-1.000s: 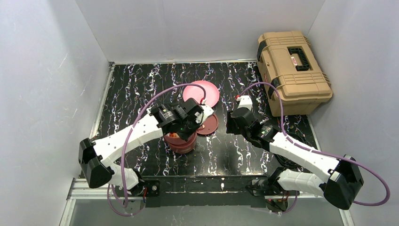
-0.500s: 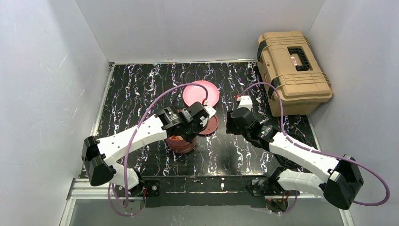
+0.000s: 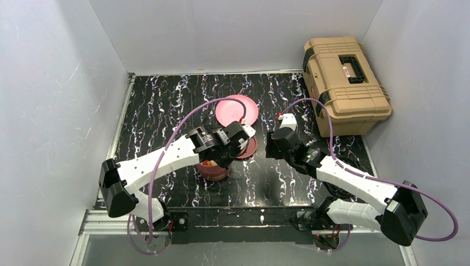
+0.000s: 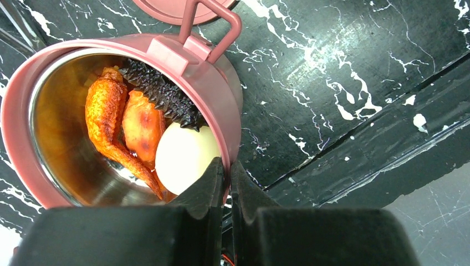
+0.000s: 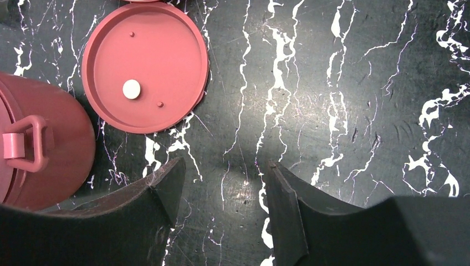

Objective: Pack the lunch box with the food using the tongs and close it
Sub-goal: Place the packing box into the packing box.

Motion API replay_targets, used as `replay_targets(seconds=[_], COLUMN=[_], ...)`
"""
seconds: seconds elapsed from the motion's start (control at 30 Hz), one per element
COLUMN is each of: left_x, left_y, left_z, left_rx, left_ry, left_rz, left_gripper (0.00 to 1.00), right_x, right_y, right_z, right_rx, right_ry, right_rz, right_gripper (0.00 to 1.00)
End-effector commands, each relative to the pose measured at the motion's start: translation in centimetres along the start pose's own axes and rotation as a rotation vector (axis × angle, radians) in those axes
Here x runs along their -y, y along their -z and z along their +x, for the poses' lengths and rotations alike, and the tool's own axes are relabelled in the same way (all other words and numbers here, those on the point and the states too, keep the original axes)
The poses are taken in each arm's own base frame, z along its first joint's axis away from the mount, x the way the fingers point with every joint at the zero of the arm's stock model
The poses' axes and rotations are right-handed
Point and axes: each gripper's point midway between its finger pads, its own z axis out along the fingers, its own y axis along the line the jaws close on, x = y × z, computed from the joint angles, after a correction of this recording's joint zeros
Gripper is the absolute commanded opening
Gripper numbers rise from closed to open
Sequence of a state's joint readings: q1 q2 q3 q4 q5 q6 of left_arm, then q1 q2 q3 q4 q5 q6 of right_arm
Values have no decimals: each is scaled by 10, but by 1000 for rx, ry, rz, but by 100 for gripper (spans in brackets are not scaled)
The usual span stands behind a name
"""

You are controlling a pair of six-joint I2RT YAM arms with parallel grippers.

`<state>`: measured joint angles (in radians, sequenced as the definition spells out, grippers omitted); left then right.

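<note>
Marble tabletop [image 4: 343, 66]; left wrist shows food [image 4: 183, 158] in bowl [image 4: 210, 83], right wrist lid [image 5: 145, 69].

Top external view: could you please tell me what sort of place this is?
Probably a robot test cell: white walls enclose a black marbled table, with a left arm and right arm mounted at its near edge and a tan toolbox nearby.

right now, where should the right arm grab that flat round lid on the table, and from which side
Probably its raised rim, from above. The lid lies flat with the lip up, so one jaw can go inside and one outside. Take the free edge toward the right gripper, whose jaws are open; the lunch box sits close on another side.
</note>
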<state>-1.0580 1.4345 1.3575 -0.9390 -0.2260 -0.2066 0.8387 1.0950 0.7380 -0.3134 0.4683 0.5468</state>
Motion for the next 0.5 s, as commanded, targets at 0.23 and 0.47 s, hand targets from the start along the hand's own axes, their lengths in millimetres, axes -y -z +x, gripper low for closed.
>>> replay_targets(seconds=[0.23,0.47], left_x=[2,18], left_y=[17,35], left_z=[-9,-27], left_rx=[18,116], left_ry=[29,52], left_rz=[8,119], left_gripper=[27,48], right_x=[-14,-24], right_y=[1,2], right_z=[-11,-15], right_rx=[18,17], right_ry=[-38,-58], right_rz=[-54,-93], right_gripper=[66,67])
